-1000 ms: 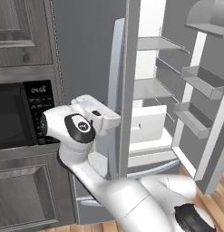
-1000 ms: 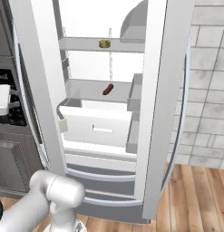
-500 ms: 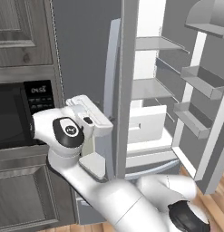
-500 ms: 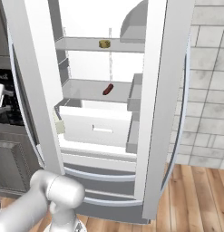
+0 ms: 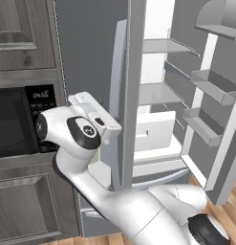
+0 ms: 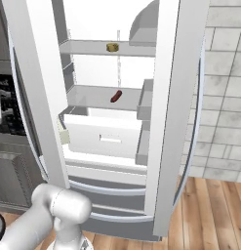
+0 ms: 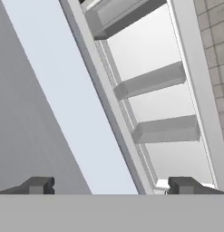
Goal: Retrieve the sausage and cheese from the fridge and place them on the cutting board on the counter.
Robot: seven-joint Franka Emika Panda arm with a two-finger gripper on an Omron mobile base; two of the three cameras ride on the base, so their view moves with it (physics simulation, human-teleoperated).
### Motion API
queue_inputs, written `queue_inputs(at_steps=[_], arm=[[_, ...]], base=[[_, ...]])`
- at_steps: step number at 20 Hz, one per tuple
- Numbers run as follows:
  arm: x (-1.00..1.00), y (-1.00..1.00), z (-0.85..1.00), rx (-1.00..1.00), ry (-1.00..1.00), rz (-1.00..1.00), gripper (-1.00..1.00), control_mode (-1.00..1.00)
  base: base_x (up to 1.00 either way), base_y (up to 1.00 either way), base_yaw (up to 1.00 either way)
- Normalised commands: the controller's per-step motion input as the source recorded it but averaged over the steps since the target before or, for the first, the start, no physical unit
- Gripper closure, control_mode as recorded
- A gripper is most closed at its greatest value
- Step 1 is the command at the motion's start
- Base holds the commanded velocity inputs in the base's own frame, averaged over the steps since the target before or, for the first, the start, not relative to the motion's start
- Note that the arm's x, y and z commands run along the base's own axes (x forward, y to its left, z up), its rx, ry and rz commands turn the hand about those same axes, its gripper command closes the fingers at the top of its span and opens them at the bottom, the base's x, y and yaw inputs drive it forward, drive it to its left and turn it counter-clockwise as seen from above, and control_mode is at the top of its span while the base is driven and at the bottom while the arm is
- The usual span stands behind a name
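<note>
My fingers (image 7: 109, 186) stood spread wide with nothing between them, their two dark tips far apart at the bottom of the hand view. Ahead of them ran the edge of a fridge (image 6: 175, 122) door, slanting across that view, with the other door's shelf bins (image 7: 165, 129) stepping away beyond it. From the left base view my hand (image 5: 98, 122) sat just beside the left door's edge, in front of the black microwave (image 5: 16, 122) set in the grey cabinets.

The fridge stood open, both upper doors swung out and its white interior lit. The sausage (image 6: 115, 96) lay on the middle shelf (image 6: 92, 97), above the white drawer (image 6: 105, 139). Its long axis ran tilted in the right base view, the upper end toward the back right of the shelf and the lower end toward the front left. It lay flat, apart from the shelf's walls.

On the upper shelf sat a small yellowish lump (image 6: 111, 47), possibly the cheese, though it was too small to be sure. It looked squat, with no clear long axis.
</note>
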Motion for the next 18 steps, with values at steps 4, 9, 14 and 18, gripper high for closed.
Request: queue_inputs(at_steps=[4, 9, 14, 18], arm=[[-0.71, 0.2, 0.5, 0.0, -0.16, 0.0, -1.0, -1.0], [-0.77, -0.26, 0.3, 0.0, -0.04, 0.11, -1.0, -1.0], [-0.14, -0.93, 0.0, 0.17, 0.0, 0.16, -1.0, -1.0], [-0.1, -0.99, 0.0, 0.33, -0.03, 0.18, -1.0, -1.0]], base=[[0.0, 0.0, 0.0], [0.0, 0.0, 0.0], [0.0, 0.0, 0.0], [0.0, 0.0, 0.0]])
